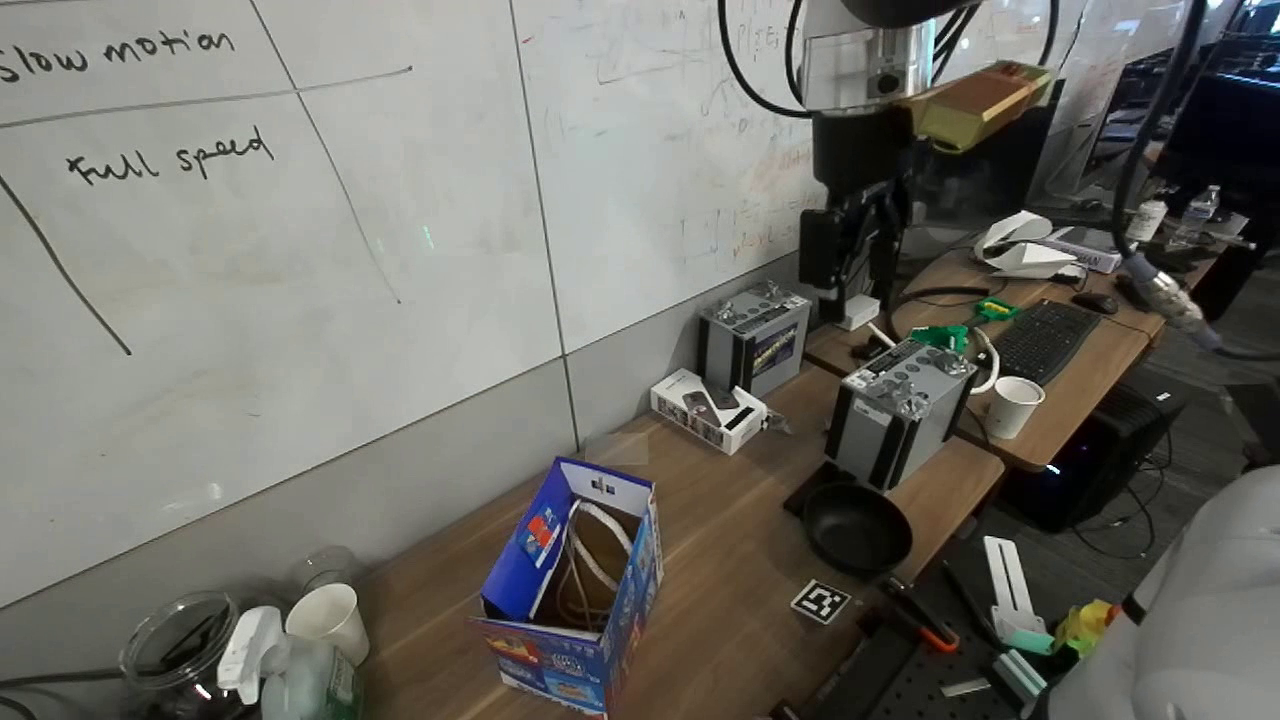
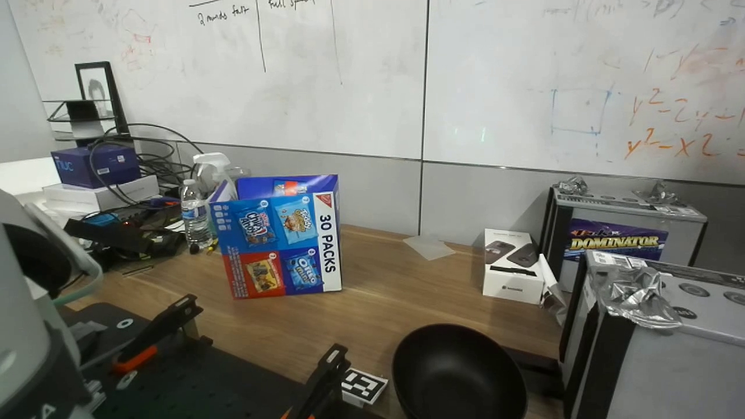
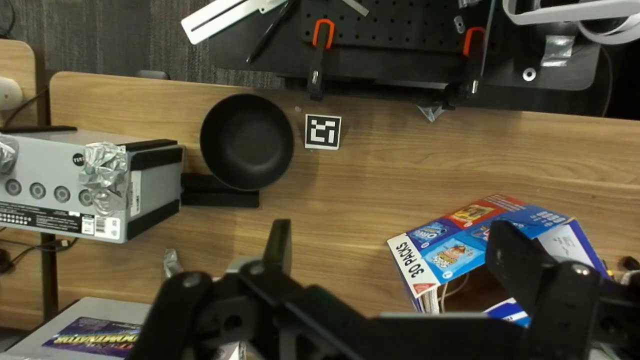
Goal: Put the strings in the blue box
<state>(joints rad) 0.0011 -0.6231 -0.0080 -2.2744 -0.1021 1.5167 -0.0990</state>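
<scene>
White strings (image 1: 592,562) lie in loose loops inside the blue snack carton (image 1: 555,662), which stands upright and open-topped on your wooden desk (image 1: 720,540) in an exterior view. High above the desk hangs your tool (image 1: 853,268), well apart from the carton.

In an exterior view you face the carton's "30 PACKS" wall, which hides the strings; a clear water bottle (image 2: 196,215) stands near it, and a round black bowl (image 2: 460,372) sits just beside a printed marker (image 2: 362,385).

In the wrist view your tool's fingers (image 3: 280,245) are spread wide, gripping nothing; one overlaps the carton in your line of sight, and you see part of the strings through its top.
</scene>
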